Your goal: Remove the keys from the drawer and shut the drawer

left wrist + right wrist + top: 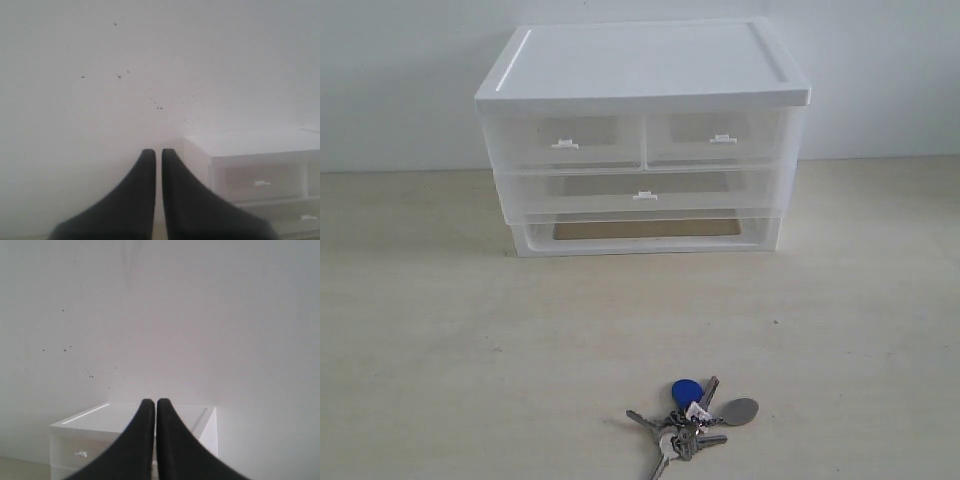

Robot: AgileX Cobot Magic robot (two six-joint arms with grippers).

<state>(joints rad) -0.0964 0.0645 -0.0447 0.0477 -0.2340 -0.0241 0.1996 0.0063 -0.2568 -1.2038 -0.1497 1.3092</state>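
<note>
One bunch of keys (688,420) lies before the pushed-in drawer (590,190).

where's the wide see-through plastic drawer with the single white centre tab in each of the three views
Exterior view: the wide translucent plastic drawer is in the centre, under the two half-width drawers.
Left wrist view: low at the picture's right edge, partly cut off.
Right wrist view: not clearly in it; the picture ends about where it would begin.
Shared landmark: the flat white lid.
</note>
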